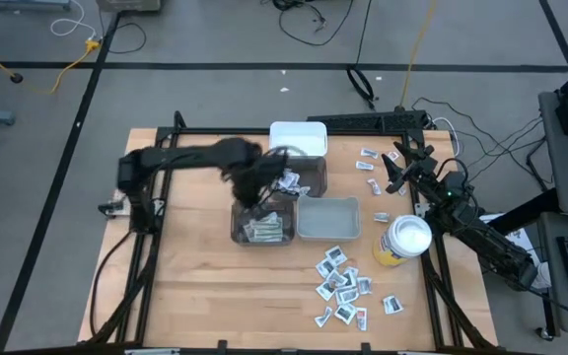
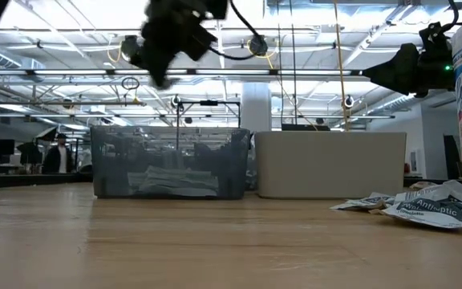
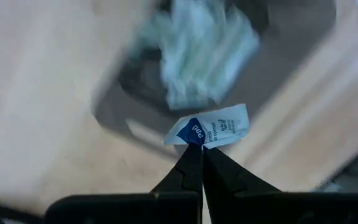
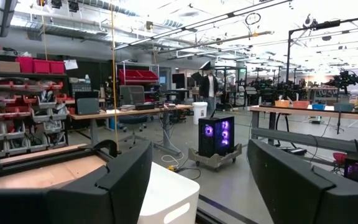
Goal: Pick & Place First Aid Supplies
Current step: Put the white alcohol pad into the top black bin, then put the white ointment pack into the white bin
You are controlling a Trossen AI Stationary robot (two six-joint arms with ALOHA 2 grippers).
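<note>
Step in hand, as judged: carrying a packet (image 3: 211,127) to the dark bin (image 1: 262,225) and releasing it there. To do it well, the left pincer (image 3: 197,152) should be centred over the bin's opening, clear of the walls, before parting, so the light packet drops among those already inside rather than onto the surface (image 1: 185,286). The left pincer is closed tight, tips pinching one corner of the packet, which hangs free beyond them above the bin. The right pincer (image 1: 399,166) waits wide apart and empty, well off to the side, near the scattered packets (image 1: 343,286).
</note>
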